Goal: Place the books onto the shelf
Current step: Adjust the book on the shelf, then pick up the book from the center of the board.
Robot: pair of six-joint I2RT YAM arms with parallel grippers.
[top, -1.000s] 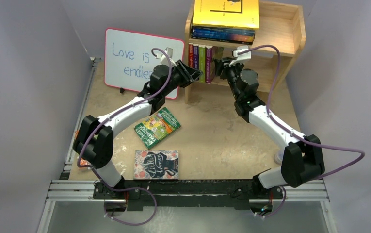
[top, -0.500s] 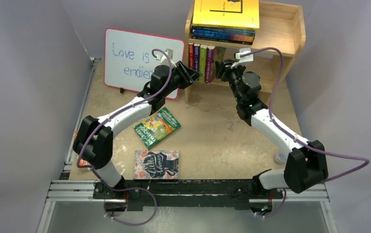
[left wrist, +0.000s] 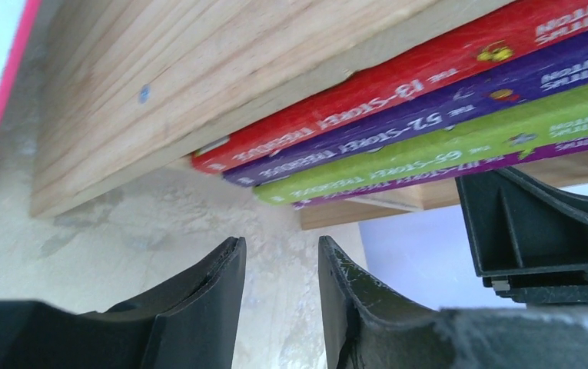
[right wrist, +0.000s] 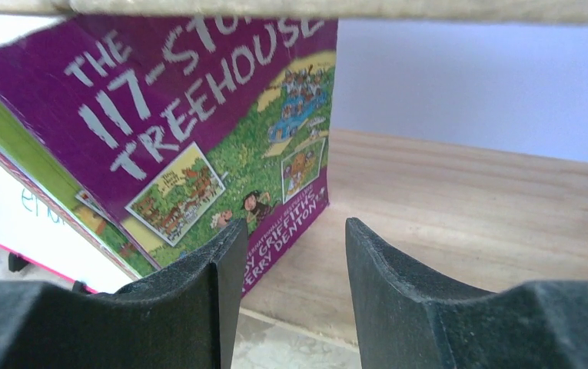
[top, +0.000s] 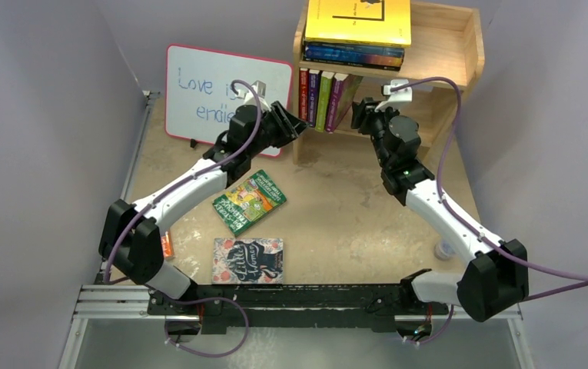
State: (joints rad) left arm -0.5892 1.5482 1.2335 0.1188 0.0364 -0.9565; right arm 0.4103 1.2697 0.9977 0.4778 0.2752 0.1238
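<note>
The wooden shelf (top: 436,54) stands at the back right. On its top tier a yellow book (top: 360,19) lies on dark blue ones. On the lower tier red, purple and green books (top: 321,96) stand in a row, and the outermost purple book (right wrist: 198,131) leans right. My left gripper (top: 290,124) is open and empty just left of the shelf's side panel, with the spines (left wrist: 429,115) ahead of it. My right gripper (top: 360,114) is open and empty beside the leaning purple book. A green book (top: 249,201) and the floral "Little Women" (top: 247,260) lie flat on the table.
A pink-edged whiteboard (top: 214,88) stands behind my left arm. Something orange (top: 167,244) shows beside the left arm's elbow. A small pale round object (top: 444,250) sits near the right arm's base. Grey walls close in both sides.
My left gripper has opened wider and drawn back left from the shelf. The right gripper has shifted a little right, and the outer purple book now leans right.
</note>
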